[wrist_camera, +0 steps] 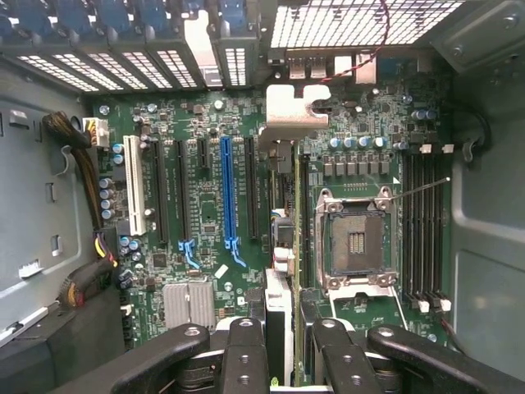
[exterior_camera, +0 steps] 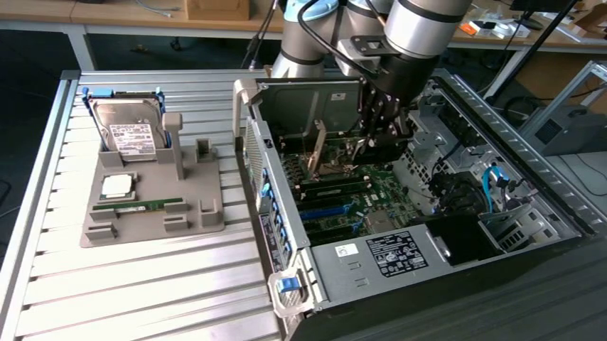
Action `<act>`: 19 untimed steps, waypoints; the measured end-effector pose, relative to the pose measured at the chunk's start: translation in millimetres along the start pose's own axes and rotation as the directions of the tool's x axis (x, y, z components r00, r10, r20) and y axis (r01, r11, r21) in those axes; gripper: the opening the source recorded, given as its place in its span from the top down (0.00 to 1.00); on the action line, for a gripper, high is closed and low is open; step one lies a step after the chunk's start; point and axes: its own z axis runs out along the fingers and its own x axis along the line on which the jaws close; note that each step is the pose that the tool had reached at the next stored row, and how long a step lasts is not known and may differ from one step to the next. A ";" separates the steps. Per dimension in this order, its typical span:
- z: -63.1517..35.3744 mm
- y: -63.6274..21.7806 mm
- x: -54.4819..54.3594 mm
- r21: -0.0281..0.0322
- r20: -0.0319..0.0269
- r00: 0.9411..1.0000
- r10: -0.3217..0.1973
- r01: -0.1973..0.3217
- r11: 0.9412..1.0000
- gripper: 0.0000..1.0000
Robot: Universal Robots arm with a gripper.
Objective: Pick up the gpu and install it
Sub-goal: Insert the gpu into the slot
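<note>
A: What sits on the slatted table (exterior_camera: pixel 142 284)?
B: An open computer case (exterior_camera: pixel 455 234) along its right-hand edge.
A: And the gripper (exterior_camera: pixel 372 145)?
B: Inside, fingers (wrist_camera: pixel 246 353) clamped on the gpu (wrist_camera: pixel 283 246) (held edge-on) above the motherboard (wrist_camera: pixel 205 213).

Exterior view: stands off the arm, high above the slatted surface (exterior_camera: pixel 142 284), looking down at an angle on the open computer case (exterior_camera: pixel 417 234), far enough to take in the whole case and the grey parts holder (exterior_camera: pixel 152 206) beside it.
Wrist view: rides just behind the hand (wrist_camera: pixel 279 361), facing straight down into the case, close over the motherboard (wrist_camera: pixel 213 205).
Shared ground: the motherboard inside the case, with its empty processor socket (wrist_camera: pixel 354 242) and long blue slot (wrist_camera: pixel 226 193).
</note>
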 end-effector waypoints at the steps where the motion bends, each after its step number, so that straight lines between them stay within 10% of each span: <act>1: 0.1 0.0 0.1 0.000 0.000 1.000 0.000 0.000 1.000 0.73; 19: 1.8 1.1 7.2 0.000 0.000 1.000 0.000 0.000 1.000 0.73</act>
